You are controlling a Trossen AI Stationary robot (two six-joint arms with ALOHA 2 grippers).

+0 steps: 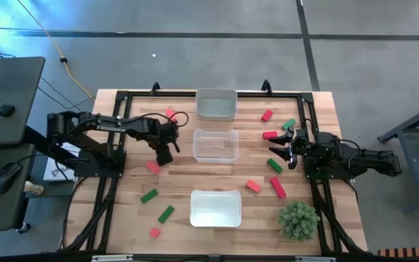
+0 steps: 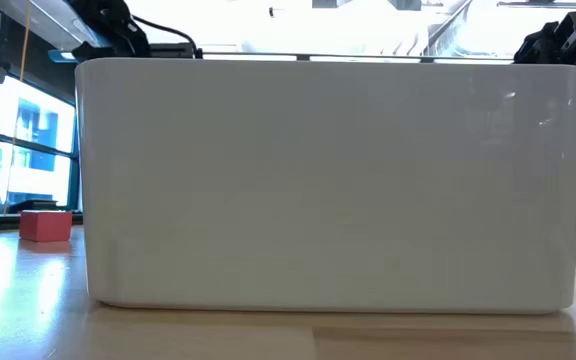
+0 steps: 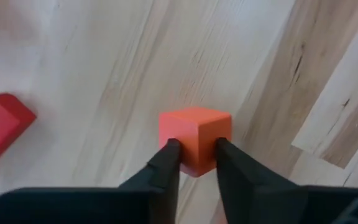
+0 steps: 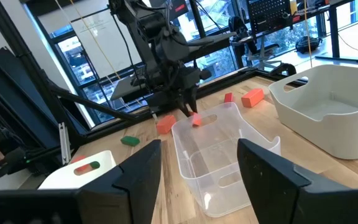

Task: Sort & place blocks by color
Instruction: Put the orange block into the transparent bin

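My left gripper (image 3: 196, 155) is shut on an orange-red block (image 3: 194, 134) and hovers just left of the clear middle tray (image 1: 215, 145); the right wrist view shows that block (image 4: 196, 120) near the tray's rim. In the high view the left gripper (image 1: 164, 153) hides the block. My right gripper (image 1: 291, 149) stands open at the table's right side, touching nothing. Its fingers frame the clear tray (image 4: 219, 162). Loose blocks lie flat on the wood: pink (image 1: 153, 167), green (image 1: 148, 195), crimson (image 1: 270, 135), orange-red (image 1: 253, 185). My left gripper pinches the orange-red block between its two fingers (image 3: 169, 158), on two opposite side faces near its lower end (image 3: 194, 163). The fingers come from above, pointing down. The block is lifted clear of the table, roughly upright between the fingers.
A far tray (image 1: 216, 104) and a near white tray (image 1: 215, 207) line up with the middle one; the near tray (image 2: 328, 180) fills the low view. A bushy green plant (image 1: 298, 220) stands at the near right. More blocks lie at right (image 1: 277, 188) and near left (image 1: 165, 213).
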